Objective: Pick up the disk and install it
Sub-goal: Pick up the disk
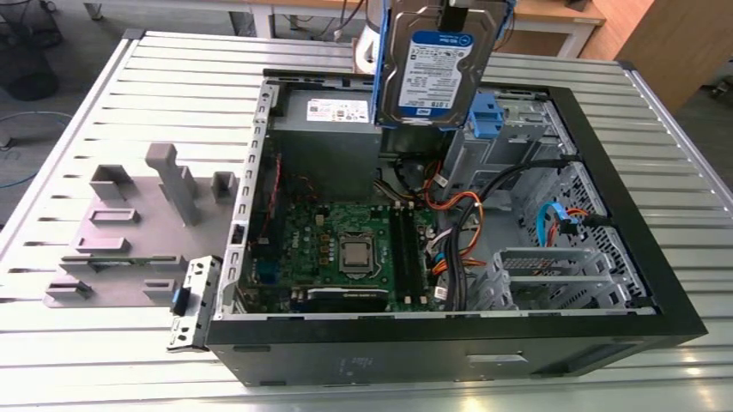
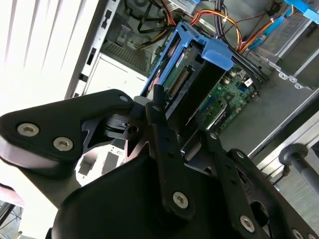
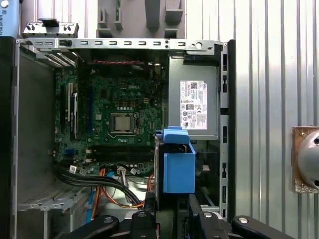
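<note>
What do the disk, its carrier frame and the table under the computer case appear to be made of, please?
The disk looks like bare silver metal with a matt sheen, under a white-and-blue label. Its carrier frame is probably moulded plastic: uniformly blue, with smooth, rounded edges. The table is likely aluminium: pale grey ribbed slats that reflect light softly.

The disk (image 1: 432,73) is silver with white and blue, motherboard (image 1: 332,233) green, case (image 1: 435,360) black.
</note>
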Robot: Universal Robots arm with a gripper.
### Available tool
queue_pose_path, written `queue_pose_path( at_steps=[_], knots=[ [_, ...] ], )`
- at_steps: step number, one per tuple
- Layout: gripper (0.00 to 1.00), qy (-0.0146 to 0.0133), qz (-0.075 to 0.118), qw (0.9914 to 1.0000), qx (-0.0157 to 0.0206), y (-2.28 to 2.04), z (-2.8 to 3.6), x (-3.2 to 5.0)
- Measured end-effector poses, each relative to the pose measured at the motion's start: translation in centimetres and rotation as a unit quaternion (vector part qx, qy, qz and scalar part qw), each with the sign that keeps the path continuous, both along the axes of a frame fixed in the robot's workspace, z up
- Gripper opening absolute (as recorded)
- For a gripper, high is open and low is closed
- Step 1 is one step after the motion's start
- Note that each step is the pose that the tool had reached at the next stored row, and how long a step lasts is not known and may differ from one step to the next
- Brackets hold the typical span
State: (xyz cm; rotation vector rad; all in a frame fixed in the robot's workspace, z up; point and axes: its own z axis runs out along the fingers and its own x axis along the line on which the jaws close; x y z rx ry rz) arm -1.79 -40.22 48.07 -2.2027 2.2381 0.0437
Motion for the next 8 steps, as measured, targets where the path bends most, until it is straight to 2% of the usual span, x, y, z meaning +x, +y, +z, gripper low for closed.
queue_pose_path(
  at_steps=[8],
  knots=[
    [0.35,0.0000,0.000,1.00000,0.0000,-1.52,0.00,0.00]
  ],
)
